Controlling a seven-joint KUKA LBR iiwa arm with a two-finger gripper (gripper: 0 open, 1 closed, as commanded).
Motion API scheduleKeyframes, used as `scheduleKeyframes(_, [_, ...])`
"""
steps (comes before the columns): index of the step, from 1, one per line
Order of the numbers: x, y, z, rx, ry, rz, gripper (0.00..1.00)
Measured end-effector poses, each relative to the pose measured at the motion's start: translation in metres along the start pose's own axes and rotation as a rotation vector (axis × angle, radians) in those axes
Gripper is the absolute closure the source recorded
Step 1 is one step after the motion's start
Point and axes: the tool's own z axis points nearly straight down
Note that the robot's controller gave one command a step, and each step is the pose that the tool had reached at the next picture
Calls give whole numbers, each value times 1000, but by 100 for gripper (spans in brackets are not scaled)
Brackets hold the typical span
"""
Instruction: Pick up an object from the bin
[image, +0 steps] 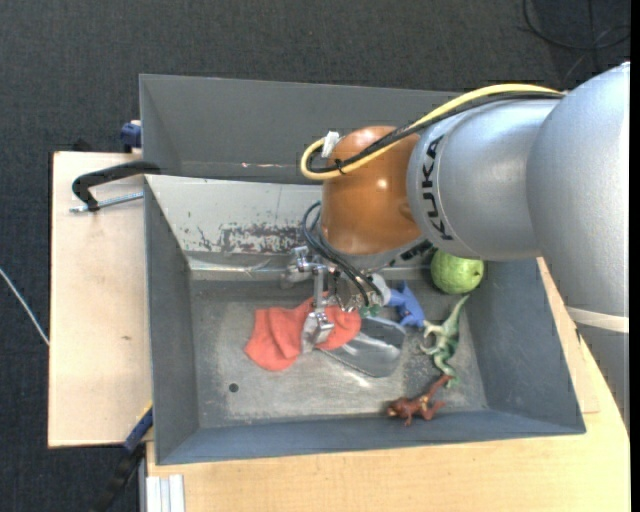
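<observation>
The gripper (321, 322) is low in the grey bin (168, 330), on the right part of a red cloth (273, 341) mid-floor; whether it is spread or closed cannot be told. A clear plastic piece (375, 351), a green ball (457, 272) and a toy lizard (447, 341) lie to the right.

Red cloth (280, 340), reference item: right part lies partly under the gripper (322, 326), surface there hidden. Clear plastic piece (372, 352), just right of the cloth: outline faint, kind not determinable; upper left corner covered by the gripper. Blue item (406, 304), up and right of the cloth: partly behind the arm (520, 170), shape unclear. Green ball (457, 273), farther right of the cloth: top covered by the arm. Arm, above and right of the cloth: cut off by the right edge. Brown figure (418, 407), below and right of the cloth: too small to identify.
</observation>
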Motion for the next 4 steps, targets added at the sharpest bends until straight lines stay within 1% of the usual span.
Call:
scheduleKeyframes(1, [-3, -30, 20, -8, -1, 37, 0])
scheduleKeyframes(2, [-3, -29, 19, -7, -2, 19, 0])
scheduleKeyframes(3, [-5, -27, 16, -3, 4, 36, 100])
scheduleKeyframes(4, [-5, -27, 16, -3, 4, 37, 100])
